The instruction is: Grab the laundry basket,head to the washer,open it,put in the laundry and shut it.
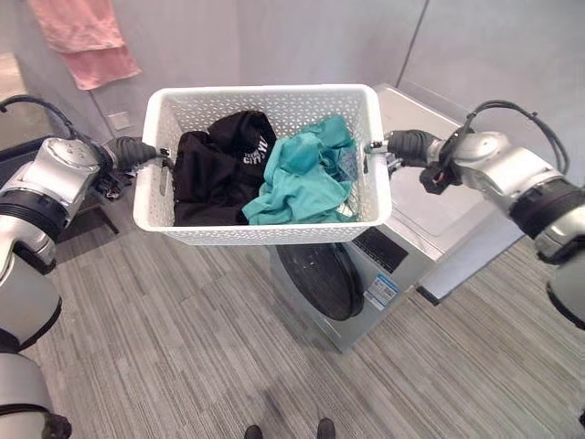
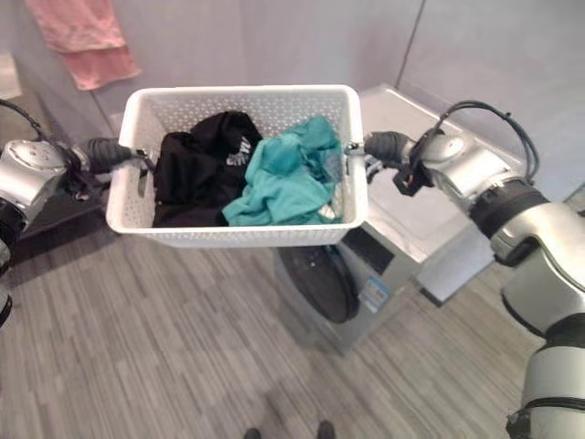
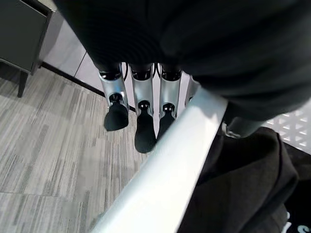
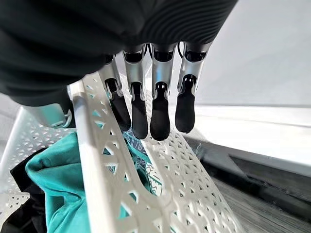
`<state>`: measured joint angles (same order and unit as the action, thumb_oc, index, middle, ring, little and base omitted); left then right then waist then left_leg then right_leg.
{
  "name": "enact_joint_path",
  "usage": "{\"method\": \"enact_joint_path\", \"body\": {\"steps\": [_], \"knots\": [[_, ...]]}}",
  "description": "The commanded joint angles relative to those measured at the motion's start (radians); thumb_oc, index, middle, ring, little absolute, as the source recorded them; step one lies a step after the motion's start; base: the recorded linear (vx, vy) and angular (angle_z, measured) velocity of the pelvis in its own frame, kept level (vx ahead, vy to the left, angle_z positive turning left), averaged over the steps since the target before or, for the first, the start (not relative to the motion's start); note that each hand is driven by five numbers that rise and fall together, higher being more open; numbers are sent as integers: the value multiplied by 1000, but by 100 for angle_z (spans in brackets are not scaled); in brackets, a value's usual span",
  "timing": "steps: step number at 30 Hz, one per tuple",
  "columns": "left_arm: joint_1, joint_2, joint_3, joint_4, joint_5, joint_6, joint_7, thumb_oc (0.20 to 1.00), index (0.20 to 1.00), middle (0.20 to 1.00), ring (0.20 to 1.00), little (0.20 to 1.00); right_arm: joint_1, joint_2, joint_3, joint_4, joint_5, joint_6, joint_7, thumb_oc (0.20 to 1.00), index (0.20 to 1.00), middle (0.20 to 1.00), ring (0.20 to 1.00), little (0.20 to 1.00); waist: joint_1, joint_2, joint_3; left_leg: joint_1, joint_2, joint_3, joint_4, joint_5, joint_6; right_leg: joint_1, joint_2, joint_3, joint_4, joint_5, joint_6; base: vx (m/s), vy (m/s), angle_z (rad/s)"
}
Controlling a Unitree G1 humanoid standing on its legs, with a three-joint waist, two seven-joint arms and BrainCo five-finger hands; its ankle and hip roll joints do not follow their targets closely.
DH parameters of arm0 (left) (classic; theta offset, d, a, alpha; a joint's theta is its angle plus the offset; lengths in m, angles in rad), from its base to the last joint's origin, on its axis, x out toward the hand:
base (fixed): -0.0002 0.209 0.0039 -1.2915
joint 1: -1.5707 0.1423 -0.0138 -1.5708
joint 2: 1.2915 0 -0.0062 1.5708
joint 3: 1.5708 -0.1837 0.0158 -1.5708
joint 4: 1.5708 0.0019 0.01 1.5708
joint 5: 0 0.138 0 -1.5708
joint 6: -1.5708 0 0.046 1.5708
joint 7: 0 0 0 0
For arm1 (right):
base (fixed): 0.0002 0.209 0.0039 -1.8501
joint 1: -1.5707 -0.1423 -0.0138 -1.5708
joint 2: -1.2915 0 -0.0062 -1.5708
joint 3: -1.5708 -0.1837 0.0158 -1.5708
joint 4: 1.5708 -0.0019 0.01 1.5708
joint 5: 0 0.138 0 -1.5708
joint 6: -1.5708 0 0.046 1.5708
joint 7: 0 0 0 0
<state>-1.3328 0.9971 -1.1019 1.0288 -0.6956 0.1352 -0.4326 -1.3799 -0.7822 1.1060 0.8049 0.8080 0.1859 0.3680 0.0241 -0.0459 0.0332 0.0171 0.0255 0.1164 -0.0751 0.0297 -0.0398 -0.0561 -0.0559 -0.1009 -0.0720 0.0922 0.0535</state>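
White perforated laundry basket holds black, teal clothes.

Pink towels hang above a dark cabinet.

The basket covers the top of the washer's round door and the front part of the washer's top. Under the black garment and the teal garment the basket floor is hidden (any further laundry there cannot be told). The pink towel is cut off by the upper edge. The left hand's thumb hooks over the basket rim. The right hand's thumb does too.
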Motion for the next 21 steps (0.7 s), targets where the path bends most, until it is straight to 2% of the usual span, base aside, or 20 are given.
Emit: {"method": "enact_joint_path", "body": {"steps": [1, 2, 4, 5, 6, 7, 8, 9, 11, 12, 13, 15, 16, 18, 19, 20, 21], "knots": [[-127, 11, 29, 136, 28, -55, 57, 200, 200, 200, 200, 200, -219, 38, -87, 142, -15, -54, -56, 200, 200, 200, 200, 200, 82, 27, -2, 36, 45, 43, -12, -5, -43, 12, -38, -244, 94, 2, 85, -3, -93, -131], [-168, -6, 2, 147, 22, -69, 54, 200, 200, 200, 200, 200, -234, 34, -70, 169, -20, -49, -63, 200, 200, 200, 200, 200, 58, 20, 3, 30, 49, 28, -12, 4, -43, 10, -4, -168, 93, -30, 73, -5, -94, -96], [-147, -3, 38, 136, -1, -74, 63, 200, 200, 200, 200, 200, -217, 58, -105, 136, 17, -54, -58, 200, 200, 200, 200, 200, 57, 11, 2, 42, 53, 40, -12, 7, -44, 20, -1, -166, 76, -31, 62, 63, -121, 12], [-136, -11, 40, 139, 0, -68, 65, 200, 200, 200, 200, 200, -218, 67, -87, 131, 16, -55, -63, 200, 200, 200, 200, 200, 51, 5, 14, 34, 56, 40, 48, -7, -42, 39, 0, -167, 66, -32, 49, 67, -120, 39], [-136, -11, 40, 139, 0, -68, 65, 200, 200, 200, 200, 200, -218, 67, -87, 131, 16, -55, -63, 200, 200, 200, 200, 200, 51, 5, 14, 33, 56, 39, 49, -8, -42, 39, 0, -167, 66, -32, 49, 30, -120, 12], [-136, -23, 36, 153, 14, -64, 63, 200, 200, 200, 200, 200, -223, 75, -76, 133, 13, -55, -61, 200, 200, 200, 200, 200, 52, -2, 27, 5, 55, 34, 139, -15, -42, 50, -1, -172, 57, -36, 38, 11, -130, -2], [-146, -48, 34, 168, 22, -63, 67, 200, 200, 200, 200, 200, -244, 86, -56, 139, 8, -51, -56, 200, 200, 200, 200, 200, 54, -7, 51, -62, 46, 12, 287, -5, -52, 72, -1, -181, 43, -39, 22, 22, -164, 3], [-155, -60, 30, 174, 25, -65, 69, 200, 200, 200, 200, 200, -251, 92, -50, 138, 10, -49, -54, 200, 200, 200, 200, 200, 61, -13, 60, -91, 39, -4, 336, 20, -57, 81, 0, -180, 41, -47, 13, 41, -114, 6], [-156, -75, 34, 169, 17, -65, 71, 200, 200, 200, 200, 200, -264, 87, -41, 125, 19, -50, -55, 200, 200, 200, 200, 200, 59, -16, 65, -124, 42, -4, 330, 32, -55, 92, -1, -184, 37, -54, 10, 103, 1, 7], [-149, -91, 30, 158, 20, -64, 67, 200, 200, 200, 200, 200, -276, 63, -29, 114, 32, -49, -62, 200, 200, 200, 200, 200, 57, -25, 61, -184, 68, 30, 232, 55, -49, 121, -9, -186, 20, -61, 21, 210, 89, 24], [-148, -94, 25, 155, 25, -67, 66, 200, 200, 200, 200, 200, -276, 52, -28, 117, 28, -46, -60, 200, 200, 200, 200, 200, 66, -21, 58, -211, 86, 36, 180, 105, -59, 141, -8, -186, 8, -63, 27, 302, 136, 31], [-141, -93, 24, 167, 27, -75, 69, 200, 200, 200, 200, 200, -272, 40, -24, 117, 14, -49, -56, 200, 200, 200, 200, 200, 82, -11, 57, -250, 111, 13, 66, 173, -81, 176, -17, -172, 3, -77, 38, 227, 129, 14], [-141, -93, 24, 167, 27, -75, 69, 200, 200, 200, 200, 200, -272, 40, -24, 117, 14, -49, -56, 200, 200, 200, 200, 200, 82, -11, 58, -248, 110, 14, 65, 173, -81, 177, -18, -172, 3, -77, 38, 192, 122, -8], [-137, -101, 27, 172, 24, -80, 66, 200, 200, 200, 200, 200, -270, 38, -33, 128, 20, -49, -58, 200, 200, 200, 200, 200, 92, 16, 50, -263, 146, 16, -5, 220, -106, 233, -31, -150, 1, -99, 51, 352, 276, -22], [-141, -104, 25, 173, 32, -81, 64, 200, 200, 200, 200, 200, -266, 31, -34, 135, 11, -44, -56, 200, 200, 200, 200, 200, 89, 27, 42, -264, 159, 50, -3, 230, -110, 253, -38, -149, -3, -105, 56, 527, 506, -53], [-141, -88, 7, 162, 44, -74, 53, 200, 200, 200, 200, 200, -256, 13, -33, 118, -21, -19, -44, 200, 200, 200, 200, 200, 101, 48, 11, -227, 137, 21, 11, 209, -94, 276, -66, -129, 3, -122, 76, 438, 493, -48], [-137, -82, 0, 148, 40, -74, 50, 200, 200, 200, 200, 200, -238, 9, -38, 72, -22, -16, -36, 200, 200, 200, 200, 200, 102, 53, 0, -234, 111, -1, 47, 194, -84, 276, -93, -117, 26, -121, 84, 332, 387, -68]]}}
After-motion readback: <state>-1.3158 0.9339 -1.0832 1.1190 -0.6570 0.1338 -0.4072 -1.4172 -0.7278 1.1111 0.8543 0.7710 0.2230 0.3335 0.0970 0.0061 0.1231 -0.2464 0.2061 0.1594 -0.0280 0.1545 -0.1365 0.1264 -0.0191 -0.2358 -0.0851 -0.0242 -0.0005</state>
